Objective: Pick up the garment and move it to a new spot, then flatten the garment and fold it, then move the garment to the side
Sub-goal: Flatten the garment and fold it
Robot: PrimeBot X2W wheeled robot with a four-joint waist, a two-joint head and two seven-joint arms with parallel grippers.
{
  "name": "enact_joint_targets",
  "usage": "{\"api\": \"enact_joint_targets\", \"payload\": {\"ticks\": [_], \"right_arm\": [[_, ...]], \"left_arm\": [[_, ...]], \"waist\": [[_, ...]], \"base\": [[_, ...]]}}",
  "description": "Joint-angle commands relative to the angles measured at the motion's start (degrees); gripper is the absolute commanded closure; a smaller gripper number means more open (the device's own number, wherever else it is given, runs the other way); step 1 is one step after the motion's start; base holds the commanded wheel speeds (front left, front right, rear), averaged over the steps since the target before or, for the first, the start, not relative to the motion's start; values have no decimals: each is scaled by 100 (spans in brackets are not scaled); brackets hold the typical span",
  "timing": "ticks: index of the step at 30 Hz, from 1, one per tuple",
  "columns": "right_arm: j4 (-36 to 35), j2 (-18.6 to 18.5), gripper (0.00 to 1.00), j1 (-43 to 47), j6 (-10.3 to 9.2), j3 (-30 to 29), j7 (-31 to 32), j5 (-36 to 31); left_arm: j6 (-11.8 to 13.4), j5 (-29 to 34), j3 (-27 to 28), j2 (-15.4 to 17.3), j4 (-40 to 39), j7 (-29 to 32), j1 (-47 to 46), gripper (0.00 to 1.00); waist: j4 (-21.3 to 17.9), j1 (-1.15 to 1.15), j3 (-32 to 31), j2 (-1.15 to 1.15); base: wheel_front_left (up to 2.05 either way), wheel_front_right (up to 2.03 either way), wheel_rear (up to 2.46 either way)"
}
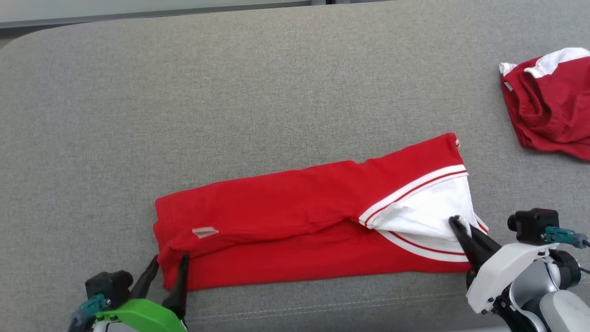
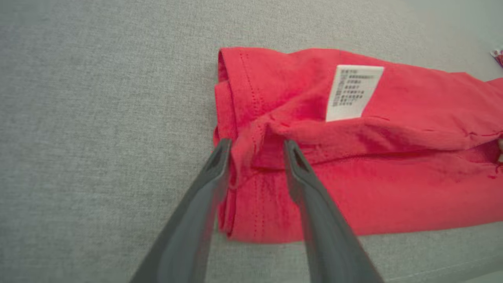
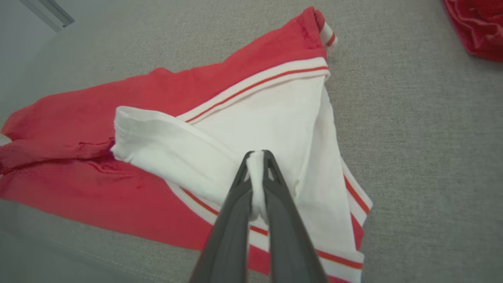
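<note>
Garment point(image 1: 295, 221) laid at lower centre of head view, folded lengthwise; left gripper point(image 1: 169, 259) jaws parted astride red hem, nothing gripped; right gripper point(image 1: 456, 222) jaws pinched on white cloth; further fold and move aside judged outstanding.

The red garment point(image 1: 299, 207) is soft matt knit cloth with ribbed white trim point(image 1: 415, 186); the grey upholstery point(image 1: 230, 92) beneath it is coarse weave.

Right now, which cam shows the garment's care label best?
Left wrist view: the care label lies large on the red garment, print lines visible. Head view gives it as a small pale patch. Right wrist view: perhaps a pale sliver at the left edge; cannot tell.
</note>
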Motion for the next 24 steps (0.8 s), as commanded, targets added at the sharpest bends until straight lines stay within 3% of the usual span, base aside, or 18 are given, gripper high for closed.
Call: {"api": "enact_joint_targets", "payload": {"ticks": [1,14,24], "right_arm": [[40,-39,0,124,-1,27,-67,47],[156,-253,0,954,-1,-310,-92,125],[64,-139,0,687,-1,-686,234,-19]], "left_arm": [[-48,-48,-41,45,-22,43,123,0],[331,-126,280,243,-646,-160,770,0],[557,273,178,167,-1079,-156,352,0]], "waist": [[-3,0,-63,0],[-9,0,-613,0],[172,0,-989,0]], "base": [[0,0,0],[0,0,0],[0,0,0]]}}
